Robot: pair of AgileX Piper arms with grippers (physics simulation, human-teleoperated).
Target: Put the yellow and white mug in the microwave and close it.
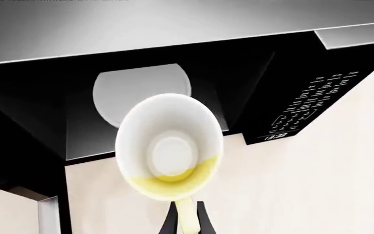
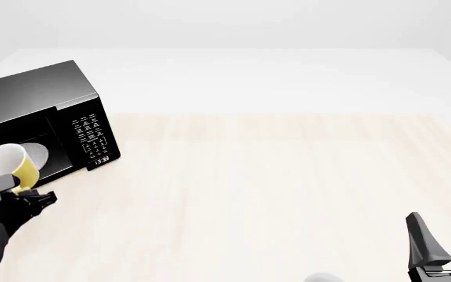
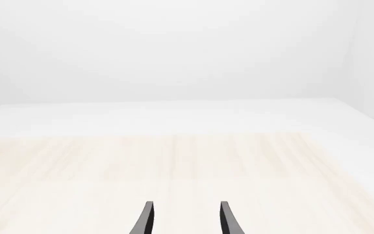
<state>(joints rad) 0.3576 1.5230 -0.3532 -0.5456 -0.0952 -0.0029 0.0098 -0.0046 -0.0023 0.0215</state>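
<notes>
The yellow and white mug is held by its yellow handle in my left gripper, which is shut on it. The mug is tilted, and its white inside faces the left wrist camera. It hangs just in front of the open cavity of the black microwave at the table's far left. The round white turntable plate shows inside, behind the mug. The keypad and clock face the table. My right gripper is open and empty at the near right; it also shows in the right wrist view.
The light wooden table stretches between the arms. A plain white rounded object peeks in at the front edge near the right arm. A door edge of the microwave shows beside the opening.
</notes>
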